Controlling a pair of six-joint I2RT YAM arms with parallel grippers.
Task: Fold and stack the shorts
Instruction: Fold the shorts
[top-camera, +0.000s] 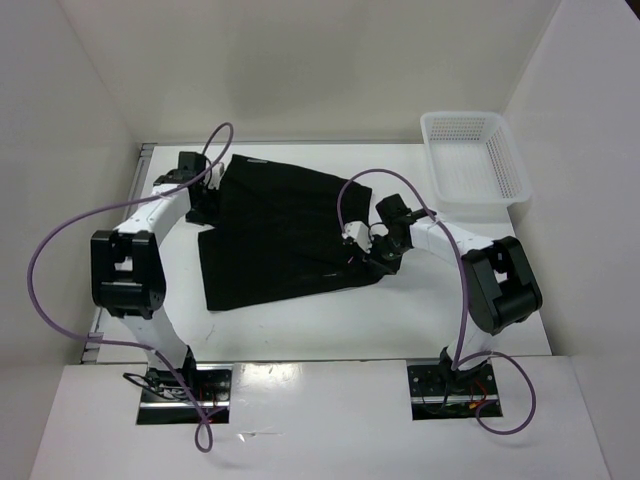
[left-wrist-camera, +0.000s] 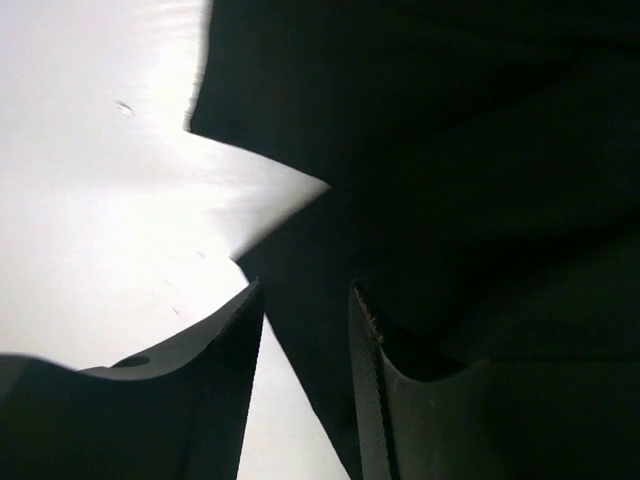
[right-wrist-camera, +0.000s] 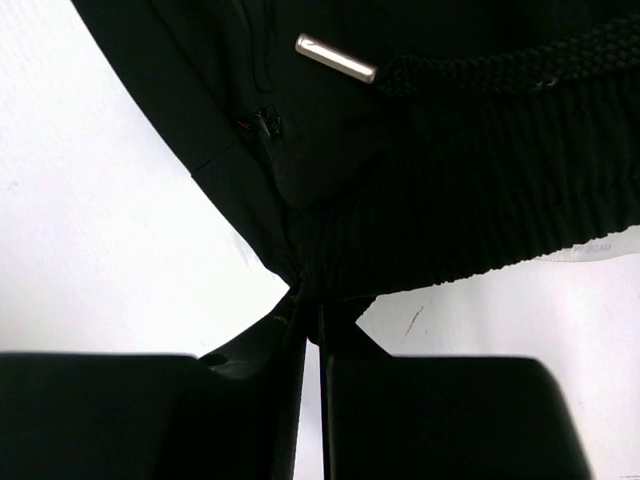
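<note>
A white worktop (top-camera: 300, 320) sits boxed in by plain white walls: one at the back (top-camera: 300, 60), one on the left (top-camera: 50, 150), one on the right (top-camera: 590, 150). A metal rail (top-camera: 145, 160) runs along the worktop's left edge. A white ledge (top-camera: 320, 440) lies at the near side. The light is bright and even, with soft shadows and some glare on the worktop. Close up, the surface shows a few small dark marks (left-wrist-camera: 124, 107).
</note>
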